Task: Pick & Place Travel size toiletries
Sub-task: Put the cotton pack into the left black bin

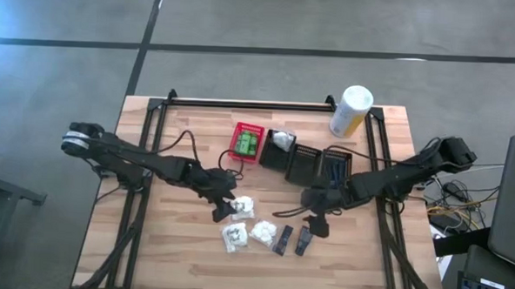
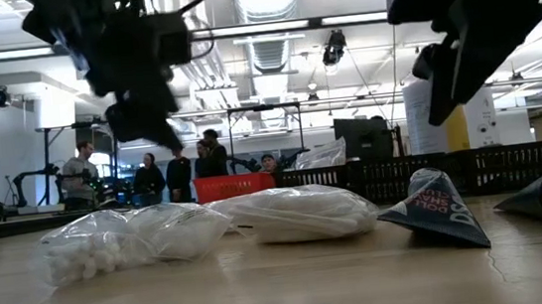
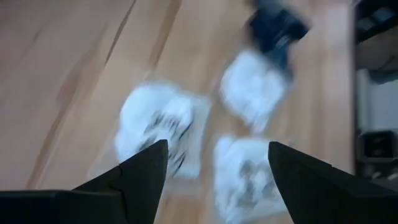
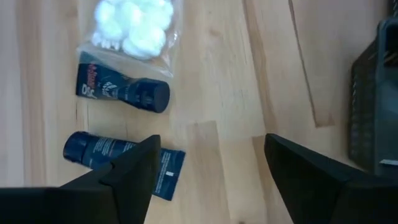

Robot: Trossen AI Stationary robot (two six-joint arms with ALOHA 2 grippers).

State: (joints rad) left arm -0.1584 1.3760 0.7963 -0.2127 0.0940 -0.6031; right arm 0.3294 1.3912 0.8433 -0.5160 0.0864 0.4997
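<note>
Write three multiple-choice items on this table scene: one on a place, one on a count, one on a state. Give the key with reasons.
1. Where does the white-and-yellow canister stand?
A. at the table's far right corner
B. inside the red basket
C. among the pouches

2. How many dark tubes lie before the right gripper?
A. none
B. two
C. five

3. How are the left gripper's jaws?
A. shut on a pouch
B. open, holding nothing
C. shut on a tube

Key: A, the high view shows it by the far right corner; B, the right wrist view shows two; C is wrong and B right, since the jaws stand apart above the white pouches.
</note>
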